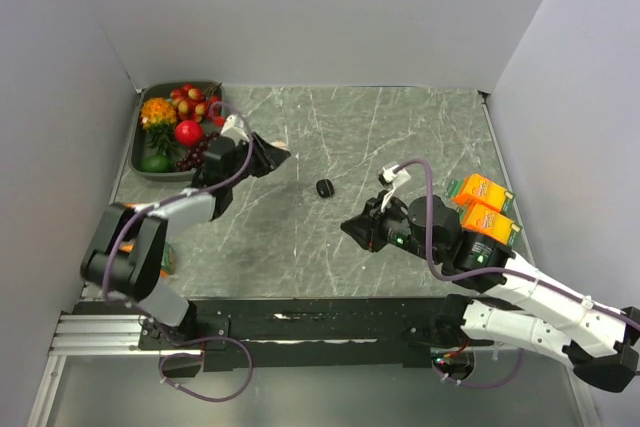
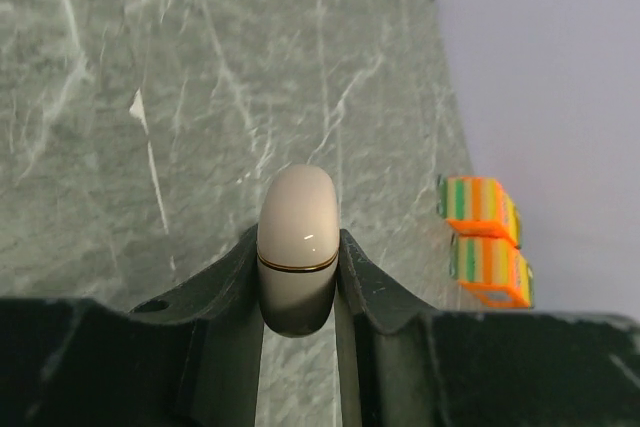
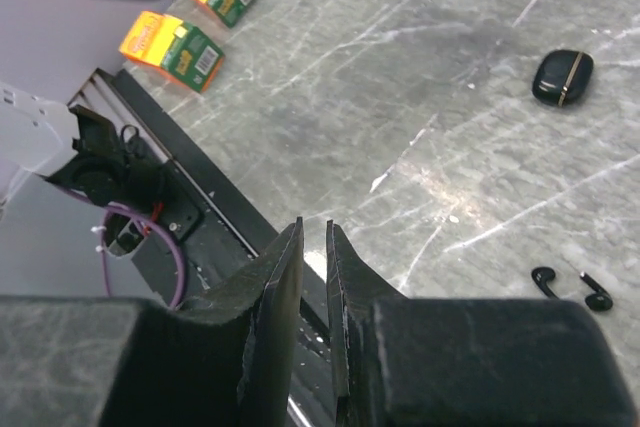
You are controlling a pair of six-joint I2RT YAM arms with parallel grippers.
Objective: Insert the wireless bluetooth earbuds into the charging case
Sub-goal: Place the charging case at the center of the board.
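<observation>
Right gripper (image 3: pixel 315 277), nearest the table edge: jaws narrowed to a slit, nothing between them. Just beyond it lie the earbuds, one (image 3: pixel 545 280) beside the other (image 3: pixel 597 294), flat on the marble table (image 1: pixel 400 127). Farther out, well apart from them, sits the black charging case (image 3: pixel 562 77), apparently closed. Left gripper (image 2: pixel 297 239): clamped on a cream case (image 2: pixel 297 212).

Likely hazards: a tiny earbud may flick away under a pinch. The closed lid blocks insertion. The black case may skid, since the left gripper is occupied and cannot steady it.

Orange cartons (image 1: pixel 485 207) at right and a fruit tray (image 1: pixel 138 152) at far left obstruct nothing.
</observation>
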